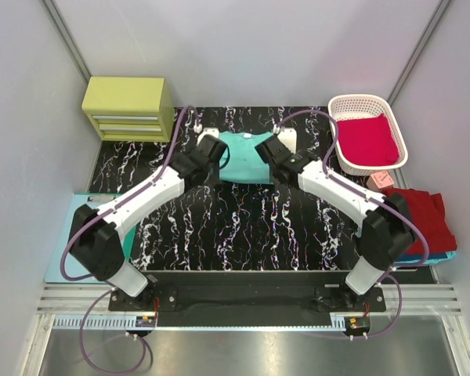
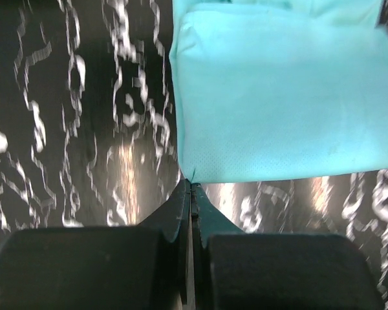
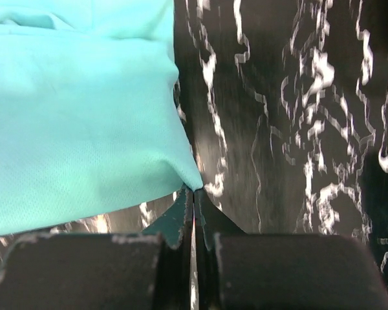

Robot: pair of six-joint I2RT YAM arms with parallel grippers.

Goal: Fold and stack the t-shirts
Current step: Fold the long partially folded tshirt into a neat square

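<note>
- The left arm (image 1: 145, 196) reaches from its base at the near edge diagonally to the far middle of the tabletop (image 1: 243, 227); the right arm (image 1: 337, 188) mirrors it.
- The left gripper (image 2: 191, 187) is clenched on a near corner of the mint-teal t-shirt (image 1: 244, 157); the 2 fingers press together with cloth at their tips.
- The right gripper (image 3: 194, 194) pinches the other near corner the same way.
- The shirt is held up off the table near the far edge, between both wrists.
- A crimson t-shirt (image 1: 366, 139) fills the white basket (image 1: 363, 98) at the far right corner.
- A dark red t-shirt (image 1: 423, 215) lies at the right edge, beside the right arm's elbow.
- A yellow-green drawer unit (image 1: 128, 107) stands at the far left corner; a pale blue clipboard (image 1: 60, 239) lies under the left elbow.
</note>
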